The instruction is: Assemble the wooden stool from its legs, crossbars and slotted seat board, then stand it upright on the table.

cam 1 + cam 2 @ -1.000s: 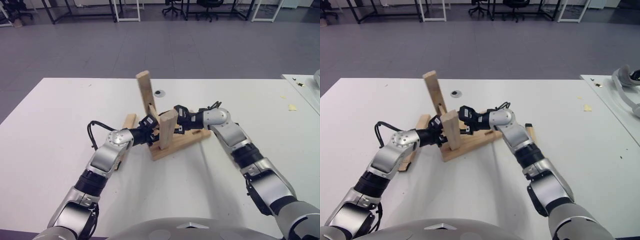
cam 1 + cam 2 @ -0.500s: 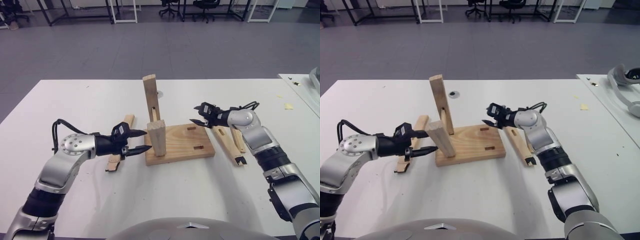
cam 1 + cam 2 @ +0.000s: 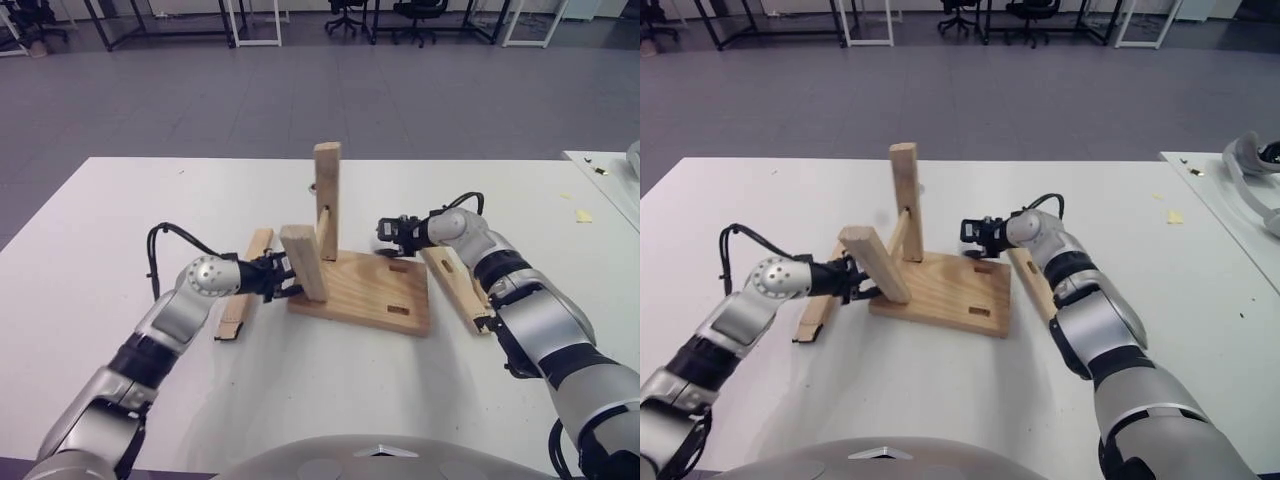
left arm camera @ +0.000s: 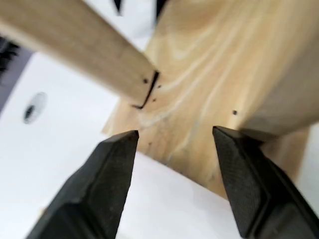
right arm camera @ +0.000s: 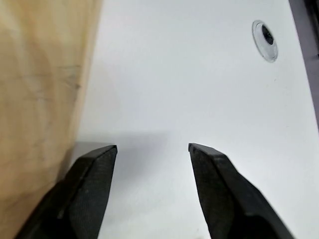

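Seat board [image 3: 365, 292]: laid flat near the middle of the white table [image 3: 120, 220], with two empty slots seen on its right half.
Tall leg [image 3: 327, 200]: set in the board at its 11 o'clock corner and seen standing nearly upright.
Short leg [image 3: 302, 262]: set at the board's 9 o'clock edge, tilted so that its top leans away to the left.
Crosspiece [image 3: 899, 236]: a thin slanted bar is seen between the two legs; its joints cannot be made out.
Left gripper [image 3: 285, 280]: held low at the board's 9 o'clock edge, just beside the foot of the short leg. In the left wrist view its fingers [image 4: 99, 184] are partly open and nothing is grasped; the board's edge and the leg are seen just ahead of the tips.
Right gripper [image 3: 383, 232]: held at the board's 1 o'clock corner, close above the table. In the right wrist view its fingers [image 5: 224, 199] are parted over bare tabletop, nothing is gripped, and the board's edge is seen alongside one finger.
Left loose piece [image 3: 243, 285]: laid flat at 9 o'clock from the board, beyond the left gripper, pointing away from the robot.
Right loose piece [image 3: 455, 285]: laid flat at 3 o'clock, just beside the board, under the right forearm.
Cable hole [image 5: 264, 40]: sunk in the tabletop at 12 o'clock, behind the tall leg.
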